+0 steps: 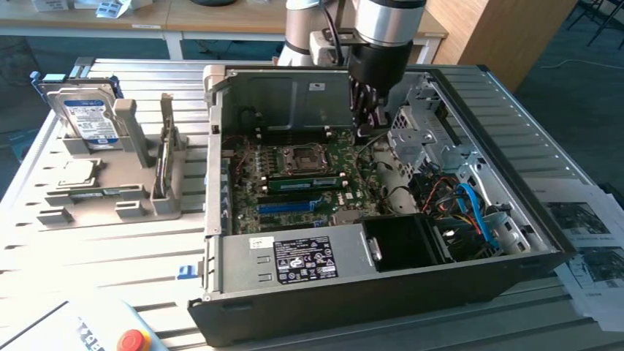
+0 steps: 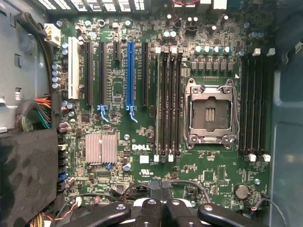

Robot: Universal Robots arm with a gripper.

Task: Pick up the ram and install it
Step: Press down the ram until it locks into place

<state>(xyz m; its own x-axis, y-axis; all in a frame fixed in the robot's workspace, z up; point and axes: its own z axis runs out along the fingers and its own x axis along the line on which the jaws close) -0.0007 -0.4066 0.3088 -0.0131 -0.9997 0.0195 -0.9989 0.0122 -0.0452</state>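
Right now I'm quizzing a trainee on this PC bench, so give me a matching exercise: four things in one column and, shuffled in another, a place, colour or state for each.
1 hard drive
2 long expansion slot
3 processor socket
4 gripper

A blue
B fingers shut, inside the case
C standing in the grey holder outside the case
D metal-framed, between two banks of memory slots

Pairs: 1-C, 2-A, 3-D, 4-B
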